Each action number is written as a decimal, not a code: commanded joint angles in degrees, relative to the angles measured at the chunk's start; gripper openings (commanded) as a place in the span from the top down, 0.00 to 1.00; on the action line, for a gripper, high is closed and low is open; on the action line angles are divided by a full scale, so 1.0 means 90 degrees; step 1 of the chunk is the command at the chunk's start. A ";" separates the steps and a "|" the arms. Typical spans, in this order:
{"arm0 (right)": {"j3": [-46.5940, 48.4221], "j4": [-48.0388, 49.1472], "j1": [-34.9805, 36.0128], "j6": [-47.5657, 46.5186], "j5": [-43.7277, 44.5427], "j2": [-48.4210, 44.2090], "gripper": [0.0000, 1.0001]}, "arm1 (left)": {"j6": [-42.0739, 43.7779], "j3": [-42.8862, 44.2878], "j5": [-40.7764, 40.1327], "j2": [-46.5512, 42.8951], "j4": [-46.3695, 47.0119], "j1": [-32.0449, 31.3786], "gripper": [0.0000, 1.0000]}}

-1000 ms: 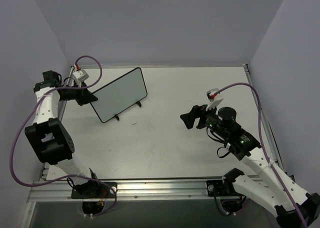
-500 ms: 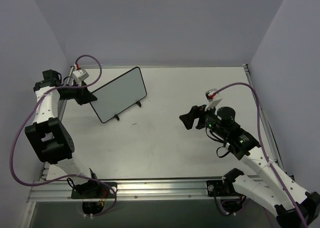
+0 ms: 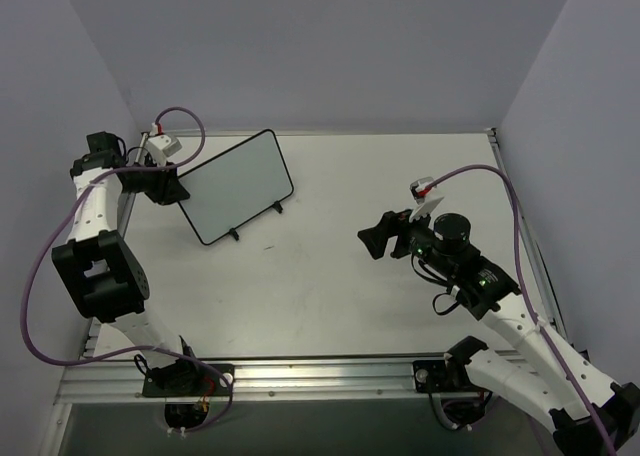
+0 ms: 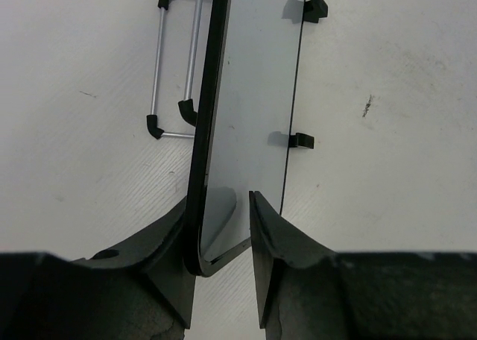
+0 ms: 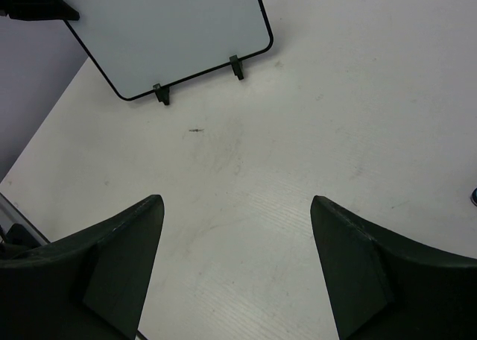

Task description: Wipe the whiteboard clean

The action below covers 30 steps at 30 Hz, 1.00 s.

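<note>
blank whiteboard (image 5: 168, 34) standing on table (image 5: 335, 116), jaws wide apart

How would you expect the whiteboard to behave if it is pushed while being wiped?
The whiteboard looks thin and rigid, so probably light and stiff. Standing tilted on two small feet, it would likely slide or tip backward unless the left gripper steadies its corner.

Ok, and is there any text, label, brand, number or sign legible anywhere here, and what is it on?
No text is legible in any view.
whiteboard: the face is blank, with no handwriting.
left cable tag and right cable tag: white and red, too small to read.
left end effector and right end effector: plain black, no markings visible.
</note>
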 commanded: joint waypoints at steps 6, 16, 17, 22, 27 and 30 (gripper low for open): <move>-0.0016 0.0306 0.0067 -0.0002 -0.0086 0.0045 0.25 | -0.0358 0.0123 0.0088 -0.0085 0.0304 -0.0061 0.57; -0.0016 0.0306 0.0076 -0.0002 -0.0135 -0.0013 0.25 | -0.0651 -0.0356 -0.0185 -0.0496 0.0705 -0.0042 0.50; -0.0016 0.0306 0.0086 -0.0012 -0.0144 -0.0023 0.25 | -0.0690 -0.0356 -0.0176 -0.0486 0.0714 -0.0042 0.50; -0.0016 0.0306 0.0096 -0.0012 -0.0144 -0.0013 0.25 | -0.0808 -0.0492 -0.0234 -0.0525 0.0802 -0.0051 0.48; -0.0026 0.0345 0.0096 -0.0002 -0.0174 -0.0052 0.24 | -0.0992 -0.0542 -0.0312 -0.0525 0.0890 -0.0042 0.42; -0.0046 0.0355 0.0096 -0.0002 -0.0184 -0.0101 0.25 | -0.1052 -0.0464 -0.0254 -0.0447 0.0861 -0.0042 0.41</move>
